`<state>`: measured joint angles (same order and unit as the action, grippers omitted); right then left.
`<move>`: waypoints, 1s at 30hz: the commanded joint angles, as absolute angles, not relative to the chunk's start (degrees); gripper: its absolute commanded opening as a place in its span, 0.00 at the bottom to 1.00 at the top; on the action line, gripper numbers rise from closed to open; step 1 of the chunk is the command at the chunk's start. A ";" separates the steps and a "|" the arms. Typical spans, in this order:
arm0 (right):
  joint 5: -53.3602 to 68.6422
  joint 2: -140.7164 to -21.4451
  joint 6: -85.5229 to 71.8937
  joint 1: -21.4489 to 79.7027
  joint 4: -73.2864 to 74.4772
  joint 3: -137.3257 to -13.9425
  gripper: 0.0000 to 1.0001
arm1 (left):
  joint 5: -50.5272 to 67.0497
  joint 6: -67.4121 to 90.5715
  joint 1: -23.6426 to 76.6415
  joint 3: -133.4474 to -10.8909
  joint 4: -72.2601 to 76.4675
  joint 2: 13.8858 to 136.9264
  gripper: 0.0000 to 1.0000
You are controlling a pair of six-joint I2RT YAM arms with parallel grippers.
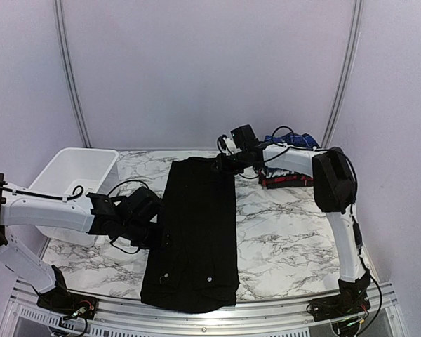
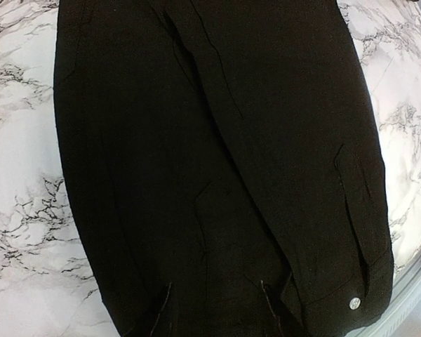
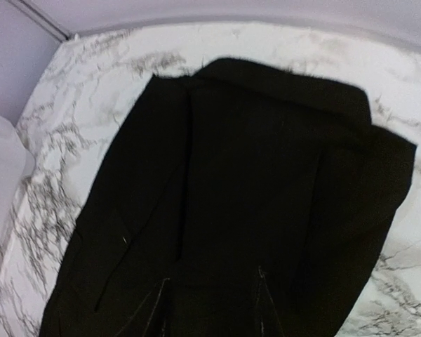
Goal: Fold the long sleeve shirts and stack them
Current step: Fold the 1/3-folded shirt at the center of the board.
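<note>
Plain black shirt [image 1: 196,225], white basket [image 1: 74,175], grey-veined white marble table [image 1: 281,225], red-and-blue shirt stack [image 1: 289,181].

The black shirt [image 2: 217,175] lies on the marble table [image 2: 21,210], cuff button [image 2: 353,303] showing.

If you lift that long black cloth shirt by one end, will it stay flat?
Likely floppy: the long black cloth shirt lies limp and creased, so it should sag. Pushed across the marble tabletop, it would probably bunch.

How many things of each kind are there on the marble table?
Flat black long-sleeve cloth shirt: 1
Pile of folded plaid shirts, too bunched to count singly: 1
White plastic basket: 1
Total: 3
</note>
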<state>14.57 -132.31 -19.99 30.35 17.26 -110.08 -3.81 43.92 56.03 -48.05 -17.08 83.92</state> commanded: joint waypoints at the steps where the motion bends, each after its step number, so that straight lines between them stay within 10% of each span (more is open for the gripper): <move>1: 11.60 -136.50 -22.28 30.75 18.83 -110.25 0.32 | -3.28 44.02 55.81 -48.08 -16.18 83.84 0.40; 11: 10.85 -153.54 -21.57 27.83 23.90 -129.28 0.29 | -3.91 44.68 55.73 -47.88 -16.08 84.41 0.40; 21: 22.57 -156.17 -22.63 24.46 19.68 -136.72 0.62 | -6.16 46.48 54.85 -48.08 -15.61 83.60 0.41; 30: 20.66 -130.86 -22.16 28.56 15.95 -110.25 0.76 | -6.08 47.27 54.89 -43.36 -15.46 78.05 0.43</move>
<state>20.86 -145.01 -21.85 25.82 18.81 -121.08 -5.23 46.63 55.07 -45.93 -15.90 81.28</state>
